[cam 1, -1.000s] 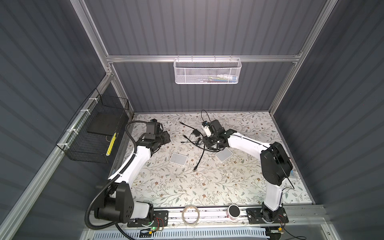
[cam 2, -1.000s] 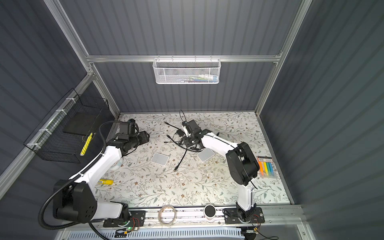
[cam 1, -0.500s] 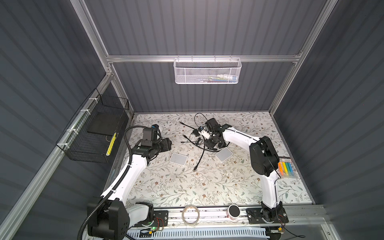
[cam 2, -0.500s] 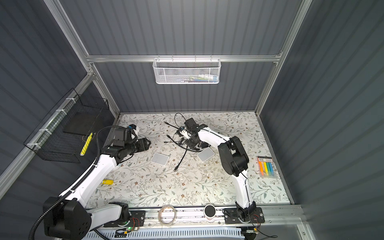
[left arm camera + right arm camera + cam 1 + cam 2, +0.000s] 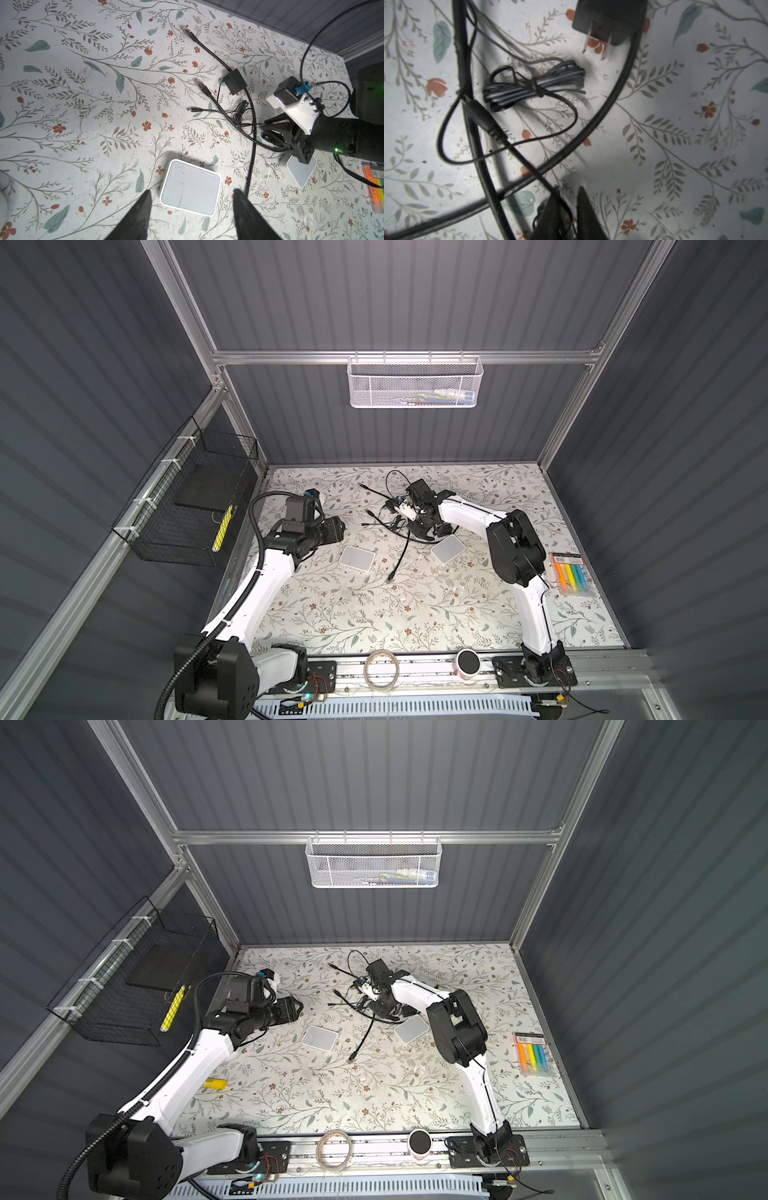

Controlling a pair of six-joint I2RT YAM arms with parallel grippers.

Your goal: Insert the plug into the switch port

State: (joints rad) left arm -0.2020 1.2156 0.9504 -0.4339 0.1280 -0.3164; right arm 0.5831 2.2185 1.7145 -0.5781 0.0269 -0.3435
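We find the slim black barrel plug [image 5: 363,525] lying loose mid-frame, near the flat white square plastic switch [image 5: 357,558] below it.

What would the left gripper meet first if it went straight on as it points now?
Probably the white flat square plastic box: in the left wrist view it lies just ahead of the left gripper, between its open fingers. Height above it is unclear.
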